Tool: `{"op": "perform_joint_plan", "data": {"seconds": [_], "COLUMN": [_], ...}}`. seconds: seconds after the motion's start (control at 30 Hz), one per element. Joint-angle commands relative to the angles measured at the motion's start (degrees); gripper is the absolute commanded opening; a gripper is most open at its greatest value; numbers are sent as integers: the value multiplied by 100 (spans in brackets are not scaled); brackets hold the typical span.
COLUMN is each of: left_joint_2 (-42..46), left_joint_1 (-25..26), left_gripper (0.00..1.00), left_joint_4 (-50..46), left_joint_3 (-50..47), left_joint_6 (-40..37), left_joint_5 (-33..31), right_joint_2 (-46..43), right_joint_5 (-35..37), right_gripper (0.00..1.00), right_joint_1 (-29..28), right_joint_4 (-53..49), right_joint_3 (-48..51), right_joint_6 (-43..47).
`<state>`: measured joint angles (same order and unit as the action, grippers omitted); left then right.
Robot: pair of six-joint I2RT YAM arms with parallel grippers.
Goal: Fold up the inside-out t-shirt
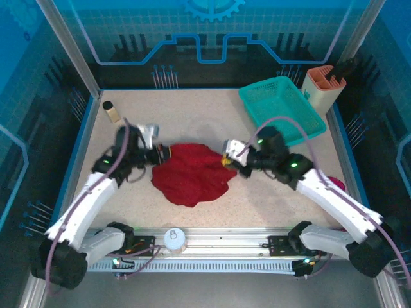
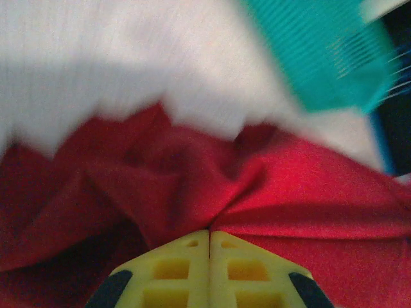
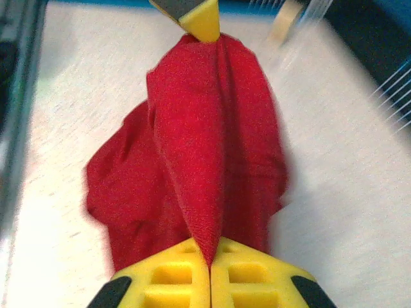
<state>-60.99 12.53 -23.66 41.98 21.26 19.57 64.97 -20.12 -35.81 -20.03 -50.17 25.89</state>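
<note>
**Both end effectors pinch the crumpled shirt, ready to spread it**

The inside-out t-shirt (image 1: 191,174) hangs in a rumpled dark red bundle over the middle of the bench (image 1: 192,109), between the two arms and well apart from the teal mesh basket (image 1: 282,110) at the far right. The left end effector (image 1: 164,154) is clenched on a fold at the bundle's left edge; in its wrist view the yellow jaws meet with cloth gathered into them. The right end effector (image 3: 210,247) is clenched on the opposite edge, a ridge of fabric running from its closed jaws straight toward the other arm's yellow tip.

The step in hand looks like opening the bundle out before any fold. To do it well, I would keep both grips raised and draw them apart evenly, so the cloth goes taut without slipping from either pinch. Each grip holds a bunched fold, not a clean hem, so layers may drag along. Lay it flat short of the basket.

No brand, label or lettering can be read on anything here.
</note>
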Motion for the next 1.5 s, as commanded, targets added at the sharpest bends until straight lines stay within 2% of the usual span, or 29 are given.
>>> {"op": "perform_joint_plan", "data": {"seconds": [0.0, 0.1, 0.2, 0.3, 0.4, 0.47, 0.57, 0.67, 0.73, 0.77, 0.8, 0.83, 0.9, 0.93, 1.07, 1.13, 1.2, 1.23, 1.33, 1.43, 1.47], "left_joint_2": [-93, 268, 893, 1240, 1099, 896, 514, 277, 86, -52, -176, -261, -358, -342, 29, 176, 230, 268, 544, 929, 1076], "left_joint_1": [-67, -63, -49, -36, 119, 363, 603, 605, 593, 592, 585, 577, 472, 332, -201, -233, -251, -265, -282, -286, -287], "left_gripper": [3, 39, 52, 59, 61, 62, 65, 72, 73, 69, 57, 43, 13, 0, 0, 0, 0, 18, 27, 55, 58], "left_joint_4": [281, -87, -522, -681, -446, -389, -590, -479, -374, -282, -218, -182, -31, 55, -171, -551, -1085, -1286, -1103, -906, -838], "left_joint_3": [-1183, -1261, -998, -760, -670, -626, -508, -498, -467, -458, -462, -483, -605, -628, -132, 320, 666, 729, 299, -361, -572], "left_joint_6": [705, 732, 608, 702, 909, 920, 918, 1096, 1247, 1259, 1244, 1236, 1177, 1090, 626, 400, 330, 416, 798, 1324, 1467], "left_joint_5": [-110, -76, 170, 487, 811, 550, -239, -786, -993, -1019, -1070, -1130, -1124, -851, 283, 577, 631, 559, 989, 940, 904], "right_joint_2": [338, 592, 827, 1056, 1451, 1826, 2334, 2755, 2987, 3095, 3174, 3217, 3103, 2939, 1735, 1240, 955, 882, 915, 1196, 1377], "right_joint_5": [167, 189, -279, -306, -429, -229, 409, 1118, 1291, 1300, 1352, 1395, 1212, 1098, 221, -287, 2, 381, 809, 1146, 1502], "right_gripper": [16, 30, 37, 38, 40, 41, 45, 46, 46, 45, 40, 30, 1, 0, 0, 0, 0, 0, 0, 2, 11], "right_joint_1": [-90, -233, -320, -321, -400, -541, -857, -975, -897, -871, -871, -878, -883, -908, -1024, -1105, -1539, -1812, -2419, -3148, -3437], "right_joint_4": [271, 49, -739, -1058, -539, -343, -245, 225, 601, 748, 941, 1157, 1357, 1308, 1351, 797, 73, -121, -101, 225, 457], "right_joint_3": [757, 596, 36, -506, -687, -819, -968, -915, -923, -933, -876, -764, -544, -480, -54, -58, -94, -55, 446, 797, 906], "right_joint_6": [-1207, -1153, -324, -60, -153, -175, -73, -27, -158, -198, -140, -72, 157, 272, 970, 1625, 2569, 2916, 3077, 2877, 2763]}}
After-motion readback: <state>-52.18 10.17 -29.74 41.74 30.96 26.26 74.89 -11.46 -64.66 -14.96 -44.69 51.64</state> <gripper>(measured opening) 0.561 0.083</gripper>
